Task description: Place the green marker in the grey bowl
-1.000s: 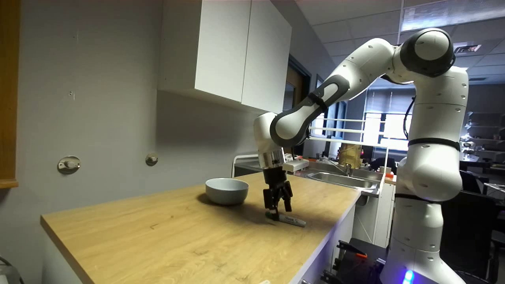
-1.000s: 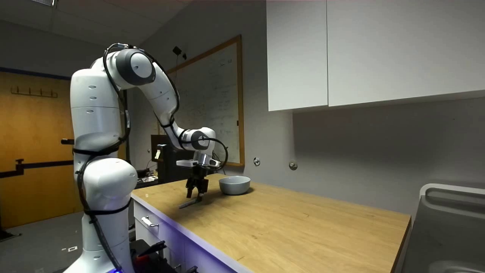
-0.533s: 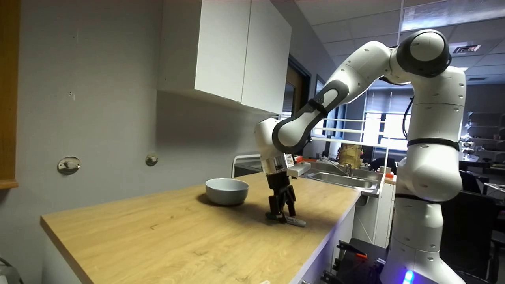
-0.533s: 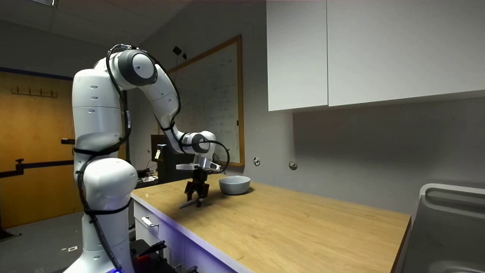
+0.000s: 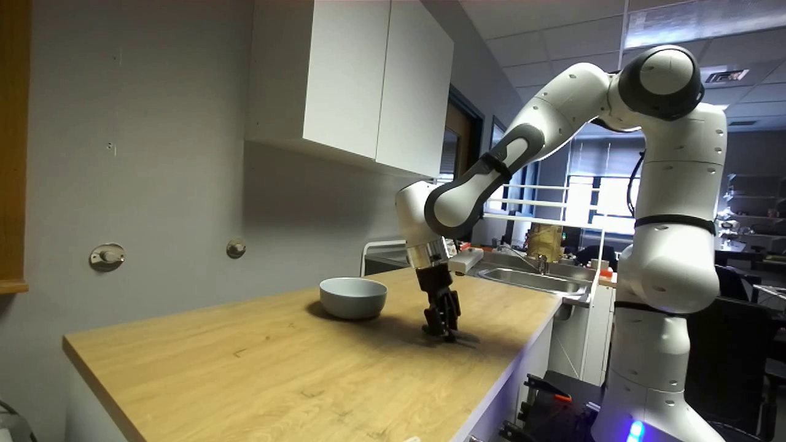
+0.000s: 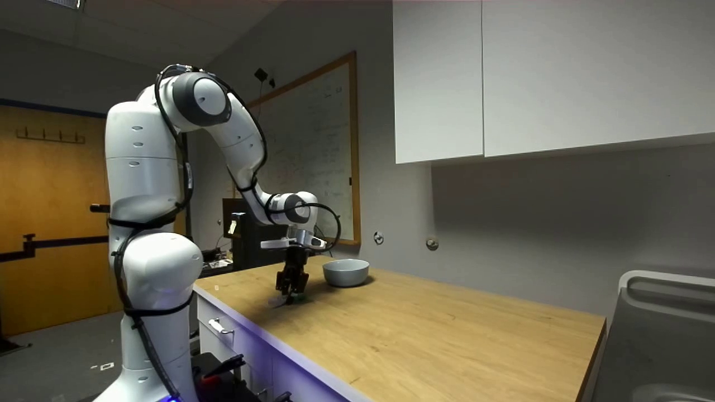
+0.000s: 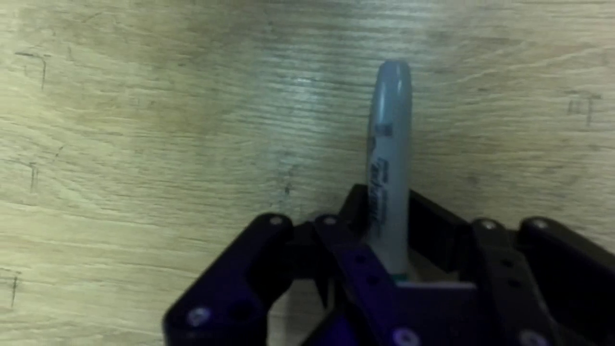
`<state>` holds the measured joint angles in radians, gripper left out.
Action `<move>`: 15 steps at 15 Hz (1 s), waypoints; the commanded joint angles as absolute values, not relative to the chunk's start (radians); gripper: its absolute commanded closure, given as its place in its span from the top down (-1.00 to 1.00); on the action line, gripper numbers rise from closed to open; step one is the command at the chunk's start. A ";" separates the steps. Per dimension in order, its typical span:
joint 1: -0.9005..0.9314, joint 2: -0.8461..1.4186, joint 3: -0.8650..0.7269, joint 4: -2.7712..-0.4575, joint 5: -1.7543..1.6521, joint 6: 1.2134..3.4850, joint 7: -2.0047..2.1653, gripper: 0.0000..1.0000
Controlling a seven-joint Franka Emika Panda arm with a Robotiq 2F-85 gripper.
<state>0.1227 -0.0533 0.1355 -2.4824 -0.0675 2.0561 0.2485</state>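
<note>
The grey bowl (image 5: 353, 301) stands upright on the wooden counter in both exterior views and is out of the wrist view. In the wrist view the green marker (image 7: 391, 144) shows its pale grey barrel with dark lettering, pointing up the picture. A thin green band is visible at its lower end; the rest is hidden behind the gripper. My gripper (image 7: 388, 211) has its jaws closed around the barrel, a dark pad on either side. In an exterior view the gripper (image 6: 291, 298) is low over the counter beside the bowl. Whether the marker still touches the wood cannot be told.
The wooden counter (image 5: 264, 368) runs along the wall under white cabinets (image 5: 350, 80). A metal sink (image 5: 534, 279) lies beyond its far end in an exterior view. A grey cart or tray (image 6: 659, 335) stands past the same end.
My gripper has come down onto the marker, and its jaws have gone from open to closed around it. The marker has shifted slightly and looks blurred. The bowl has stayed put.
</note>
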 commanded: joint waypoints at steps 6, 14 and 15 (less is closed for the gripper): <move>0.125 -0.215 0.150 -2.464 -0.155 1.891 0.318 -0.75; 0.067 -0.415 0.155 -2.412 -0.321 1.963 0.291 -0.75; 0.060 -0.403 0.155 -2.398 -0.342 1.994 0.286 -0.75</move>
